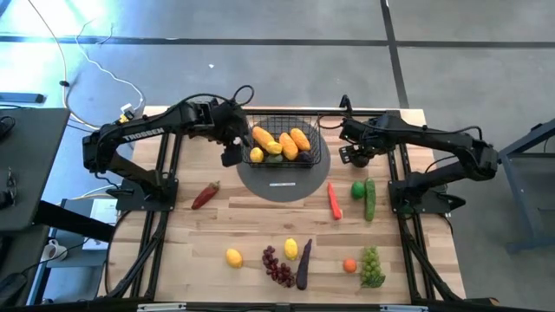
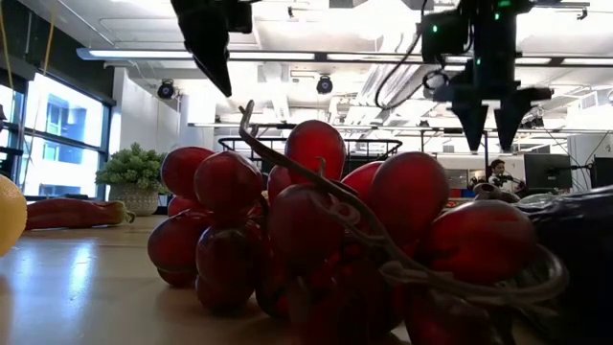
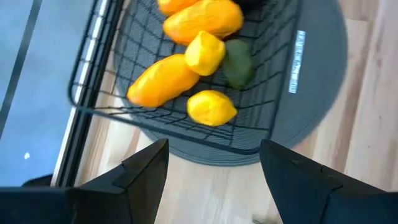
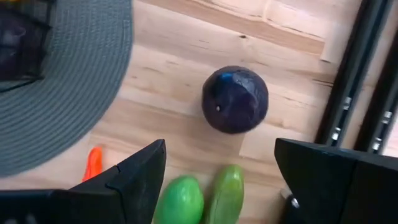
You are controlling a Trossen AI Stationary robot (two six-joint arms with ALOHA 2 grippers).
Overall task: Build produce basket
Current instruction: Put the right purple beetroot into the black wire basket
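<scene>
Big wooden table (image 1: 260,227) filling the overhead view, dark arms reaching in from both sides. Round grey mat (image 1: 286,184) at the far middle, with the black wire basket (image 1: 314,156) sitting on it. Inside the basket: orange mangoes (image 1: 289,146), yellow lemons (image 1: 257,155) and something dark green (image 3: 237,63) tucked between them.

Left gripper (image 1: 231,156) hanging just beside the basket's left edge, fingers (image 3: 144,171) spread wide, nothing between them. Right gripper (image 1: 355,158) hovering just off the basket's right side, likewise wide open and holding nothing, directly over a dark purple ball-shaped piece (image 4: 235,99) on the wood.

Scattered on the near half: cucumber (image 1: 370,198) and a round green fruit (image 1: 357,189) side by side, carrot (image 1: 334,201) just left of them, red pepper (image 1: 205,196) well off to the left. Along the front edge: eggplant (image 1: 303,264), purple grapes (image 1: 277,265), green grapes (image 1: 372,266), two more lemons (image 1: 234,257), a small orange fruit (image 1: 349,265).
</scene>
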